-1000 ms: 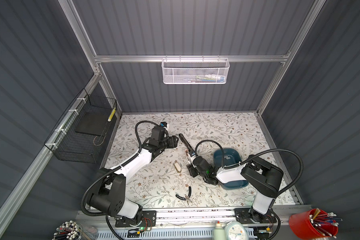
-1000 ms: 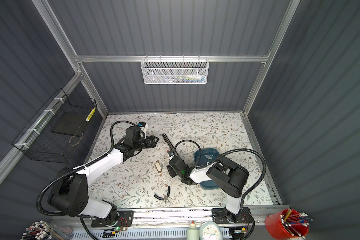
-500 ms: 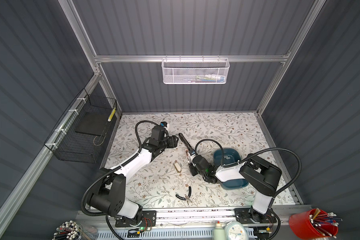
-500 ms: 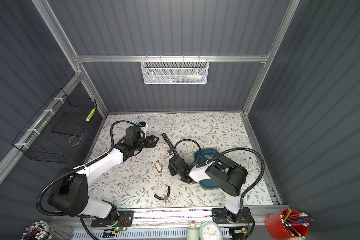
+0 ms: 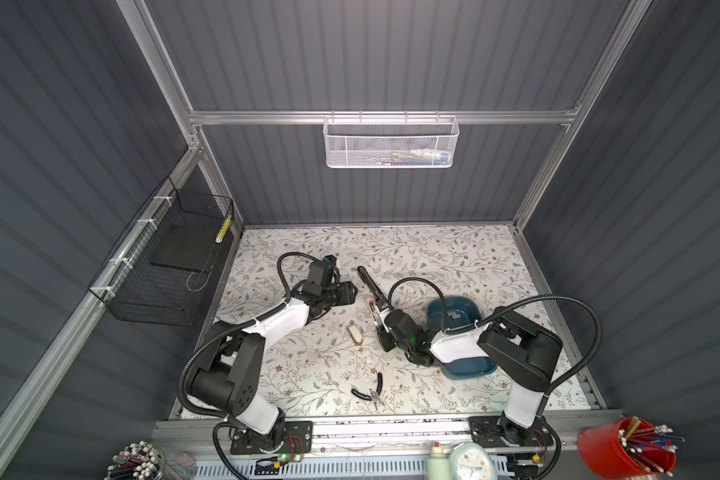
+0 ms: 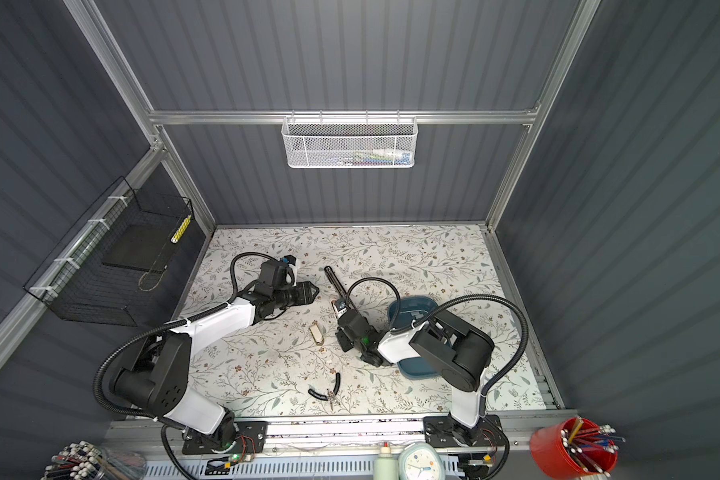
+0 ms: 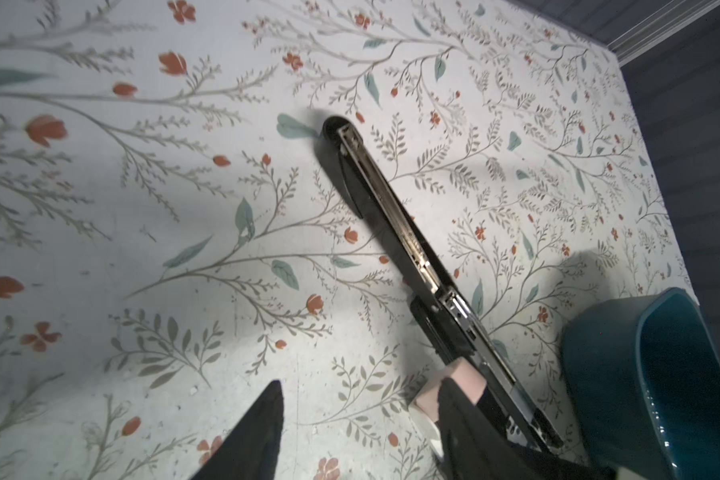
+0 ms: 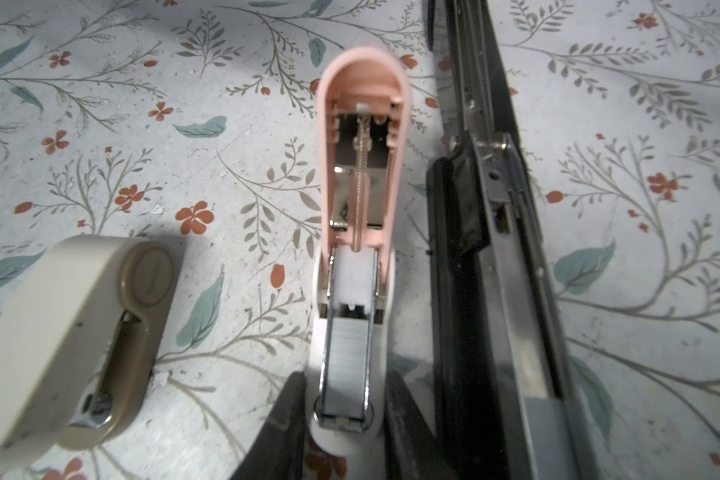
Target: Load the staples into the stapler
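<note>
Staples [image 8: 346, 357] lie in the tray of the pink stapler [image 8: 362, 79], just beside the black stapler [image 8: 495, 249]. My right pincer [image 8: 344, 399] clamps its white base (left pincer [image 7: 360, 390] hangs open); I should squeeze evenly and avoid tilting.

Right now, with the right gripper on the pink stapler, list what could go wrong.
1. The pink stapler lies open with its staple strip uncovered; a tilt or jolt could spill it.
2. The right gripper pinches only the white base's front end, so the stapler might pivot or slip.
3. The long black stapler lies right alongside; a finger could knock it.
</note>
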You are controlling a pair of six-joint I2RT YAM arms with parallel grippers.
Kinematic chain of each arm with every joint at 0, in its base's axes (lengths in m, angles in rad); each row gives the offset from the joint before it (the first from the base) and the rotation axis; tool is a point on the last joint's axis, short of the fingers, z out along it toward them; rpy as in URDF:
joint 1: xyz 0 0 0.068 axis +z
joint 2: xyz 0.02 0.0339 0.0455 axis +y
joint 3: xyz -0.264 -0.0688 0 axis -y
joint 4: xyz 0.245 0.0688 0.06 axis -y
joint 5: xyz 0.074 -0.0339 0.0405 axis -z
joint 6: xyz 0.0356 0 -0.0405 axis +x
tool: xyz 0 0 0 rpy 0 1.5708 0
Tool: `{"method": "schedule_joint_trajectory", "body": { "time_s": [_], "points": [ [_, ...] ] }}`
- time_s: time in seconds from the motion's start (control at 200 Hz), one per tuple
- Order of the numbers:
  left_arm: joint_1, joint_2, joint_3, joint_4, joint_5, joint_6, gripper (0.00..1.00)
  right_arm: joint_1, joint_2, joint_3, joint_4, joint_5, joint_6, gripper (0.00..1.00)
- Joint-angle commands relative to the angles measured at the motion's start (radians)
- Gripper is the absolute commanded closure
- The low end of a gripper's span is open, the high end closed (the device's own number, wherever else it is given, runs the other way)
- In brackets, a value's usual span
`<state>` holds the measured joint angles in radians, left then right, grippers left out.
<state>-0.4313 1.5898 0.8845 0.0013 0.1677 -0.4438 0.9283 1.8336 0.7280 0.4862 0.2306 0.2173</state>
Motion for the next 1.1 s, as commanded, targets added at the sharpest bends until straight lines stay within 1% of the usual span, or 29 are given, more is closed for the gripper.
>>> {"method": "schedule_joint_trajectory", "body": {
  "time_s": [0.0,0.185,0.335,0.345,0.36,0.43,0.53,0.71,0.856,0.961,1.021,1.096],
  "points": [
    [0.000,0.029,-0.031,0.043,0.078,-0.030,0.40,0.000,0.003,-0.023,0.015,-0.039,-0.024,0.77],
    [0.001,0.131,-0.012,0.068,0.144,-0.045,0.42,0.000,0.021,-0.004,0.008,-0.050,-0.031,0.79],
    [0.000,0.166,0.008,0.077,0.155,-0.047,0.42,0.000,0.019,-0.012,0.020,-0.058,-0.034,0.80],
    [0.000,0.166,0.009,0.077,0.154,-0.047,0.42,0.000,0.019,-0.012,0.020,-0.057,-0.035,0.80],
    [0.000,0.165,0.011,0.077,0.182,-0.048,0.42,-0.001,0.021,-0.011,0.020,-0.058,-0.034,0.80],
    [0.000,0.156,0.010,0.081,0.198,-0.046,0.41,0.000,0.022,-0.012,0.020,-0.058,-0.034,0.80],
    [0.001,0.144,0.000,0.118,0.251,-0.047,0.38,0.000,0.022,-0.012,0.022,-0.061,-0.034,0.81],
    [-0.001,0.142,-0.007,0.149,0.285,-0.058,0.38,0.000,0.024,-0.010,0.025,-0.066,-0.034,0.81],
    [-0.001,0.120,-0.015,0.145,0.274,-0.053,0.38,0.000,0.025,-0.010,0.026,-0.065,-0.034,0.81],
    [-0.002,0.124,-0.021,0.151,0.271,-0.056,0.39,0.000,0.025,-0.010,0.026,-0.062,-0.033,0.79],
    [-0.003,0.126,-0.035,0.161,0.272,-0.066,0.41,0.000,0.024,-0.010,0.025,-0.062,-0.032,0.78],
    [-0.004,0.099,-0.071,0.179,0.273,-0.073,0.41,0.000,0.022,-0.008,0.024,-0.062,-0.031,0.78]
  ]
}}
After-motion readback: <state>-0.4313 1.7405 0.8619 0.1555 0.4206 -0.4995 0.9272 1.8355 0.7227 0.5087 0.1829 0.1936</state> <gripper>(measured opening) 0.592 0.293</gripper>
